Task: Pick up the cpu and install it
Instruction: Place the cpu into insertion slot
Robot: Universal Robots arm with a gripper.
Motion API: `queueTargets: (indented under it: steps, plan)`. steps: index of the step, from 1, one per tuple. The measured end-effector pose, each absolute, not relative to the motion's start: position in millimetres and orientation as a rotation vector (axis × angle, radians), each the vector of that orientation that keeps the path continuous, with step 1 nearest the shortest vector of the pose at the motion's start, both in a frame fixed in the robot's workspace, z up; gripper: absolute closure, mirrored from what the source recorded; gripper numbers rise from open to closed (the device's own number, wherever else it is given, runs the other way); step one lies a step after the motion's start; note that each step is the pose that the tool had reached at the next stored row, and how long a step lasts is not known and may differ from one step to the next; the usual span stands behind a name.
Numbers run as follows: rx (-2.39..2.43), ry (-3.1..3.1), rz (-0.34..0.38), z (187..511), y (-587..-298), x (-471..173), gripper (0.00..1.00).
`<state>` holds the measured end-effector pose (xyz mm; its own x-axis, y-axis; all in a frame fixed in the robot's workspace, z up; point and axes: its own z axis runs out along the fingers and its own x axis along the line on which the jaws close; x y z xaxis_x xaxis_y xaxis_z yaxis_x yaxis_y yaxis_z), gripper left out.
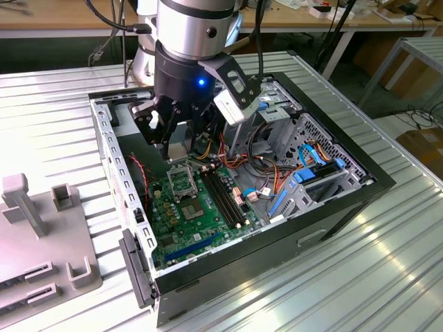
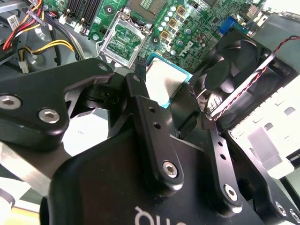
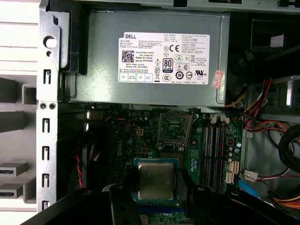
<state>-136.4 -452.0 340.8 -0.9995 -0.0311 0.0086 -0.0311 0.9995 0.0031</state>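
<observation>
Your black gripper (image 1: 178, 138) clamps the small, thin, silvery-grey square cpu (image 3: 155, 179) by opposite edges over the green circuit board (image 1: 176, 220), near its metal-framed socket (image 3: 174, 129): light, stiff, likely fragile, best held by its edges.

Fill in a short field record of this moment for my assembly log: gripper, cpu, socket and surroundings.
gripper: shut on the cpu
cpu: held flat between the fingers, over the green board, beside the socket, not seated
socket: metal-framed, empty
green board: lying inside the open computer case
power supply box: grey, labelled, next to the socket end of the board
</observation>
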Motion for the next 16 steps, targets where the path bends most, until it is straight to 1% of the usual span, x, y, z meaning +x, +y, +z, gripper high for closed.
queueTargets:
  steps: [4, 6, 9, 16]
  plan:
    - [0.049, -3.133, -0.006, 340.2, -452.1, -136.3, 0.53]
    - [0.049, -3.132, -0.006, 320.1, -452.1, -132.1, 0.53]
    - [0.049, -3.133, -0.006, 314.0, -452.0, -132.1, 0.53]
    - [0.049, -3.133, -0.006, 312.8, -452.0, -132.0, 0.53]
